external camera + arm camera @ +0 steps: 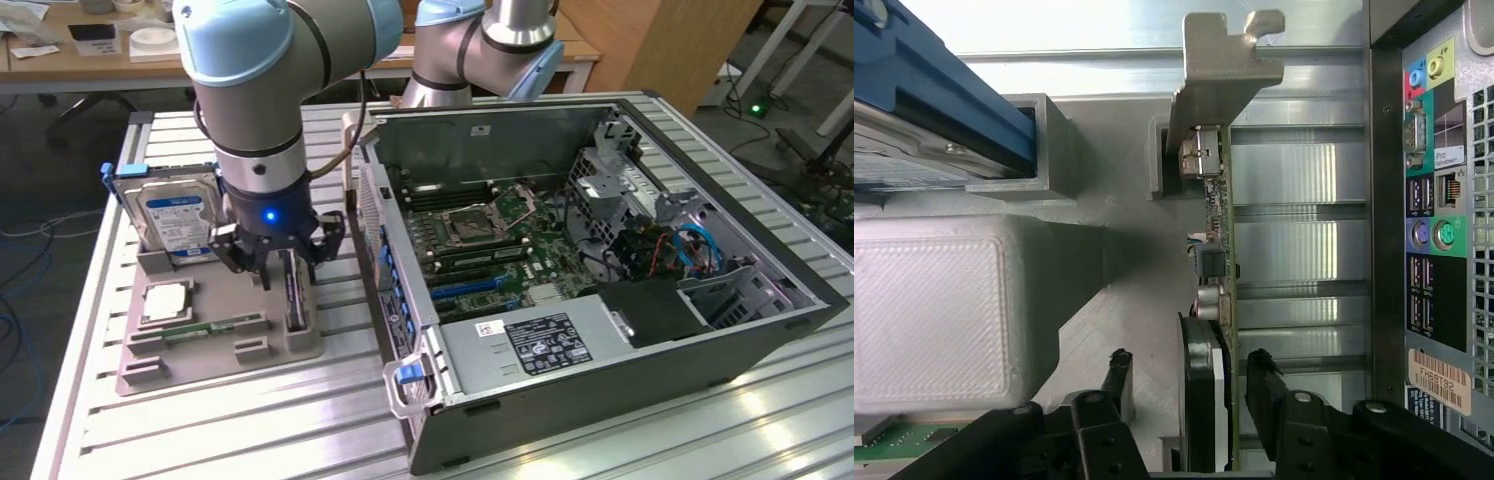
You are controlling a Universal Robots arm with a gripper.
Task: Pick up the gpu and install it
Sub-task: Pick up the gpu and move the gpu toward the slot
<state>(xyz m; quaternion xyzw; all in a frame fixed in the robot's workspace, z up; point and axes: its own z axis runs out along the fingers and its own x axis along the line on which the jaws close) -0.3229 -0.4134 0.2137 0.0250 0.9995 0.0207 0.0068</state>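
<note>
**Pick-up step: fingers around the gpu, grip not closed yet**

The pick-up half of the job is what's in hand here. The gpu (1216,230) is stood on edge in a slot of the grey holder (254,352), which is set on the worktop (267,430) just beside the open computer case (601,410). Nothing looks to be seated in the case's blue slots (461,286).

The gripper (295,290) is positioned right over the card. In the wrist view the fingers (1118,375) are seen parted, one facing each flat side, with a sliver of gap on both sides, so nothing is held. A light touch on one side can't quite be ruled out, the angle being tight there. The metal bracket (1224,60) is well clear of the fingertips.

For the grasp, a square pinch on the two faces is called for. A straight lift out of the slot is needed too, so the card isn't jammed against the holder walls.
</note>
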